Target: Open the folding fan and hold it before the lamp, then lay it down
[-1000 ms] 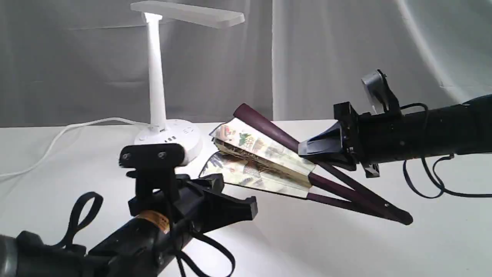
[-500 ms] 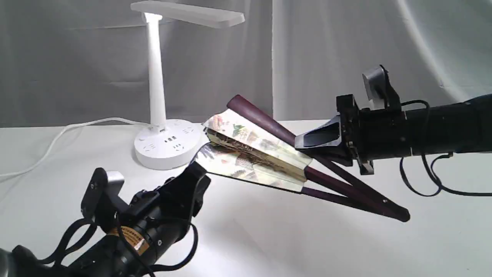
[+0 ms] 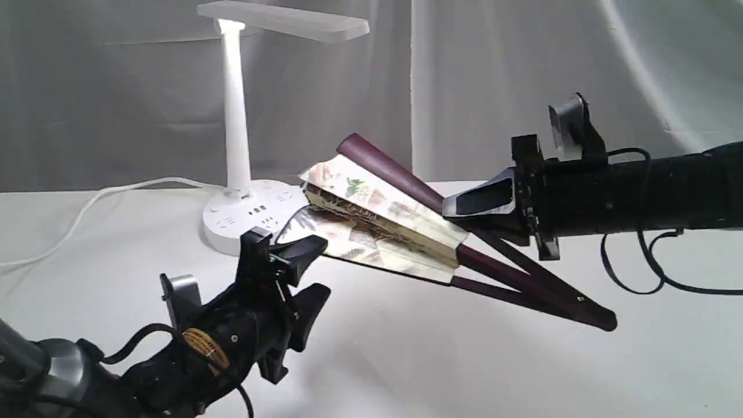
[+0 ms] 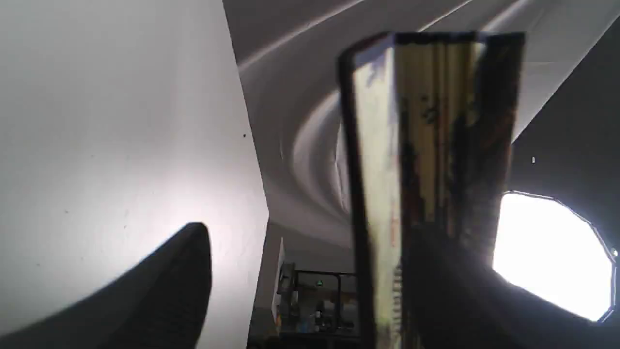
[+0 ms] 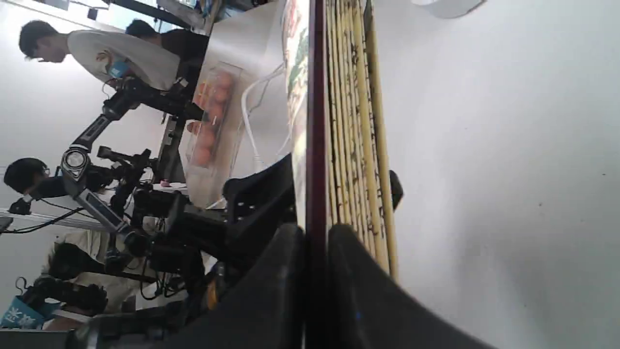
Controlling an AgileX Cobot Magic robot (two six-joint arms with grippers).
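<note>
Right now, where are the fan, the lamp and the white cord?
folding fan [image 3: 383, 206], exterior view, on its painted paper.
lamp [image 3: 235, 116], exterior view, on its upright stem.
white cord [image 3: 139, 183], exterior view, on its curved stretch.

Lamp [image 3: 235, 116] on worktop [image 3: 441, 360] at rear left, cord [image 3: 145, 182] trailing leftward from lamp base, folding fan [image 3: 383, 223] above worktop at centre, just right of lamp base, right gripper [image 3: 464, 215] on fan ribs from right, left gripper [image 3: 313, 267] at front left, beneath fan's outer edge

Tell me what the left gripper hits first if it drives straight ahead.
Most likely the pleated cream paper folding fan: its outer end sits just ahead of the open left gripper, though depth is unclear.
</note>
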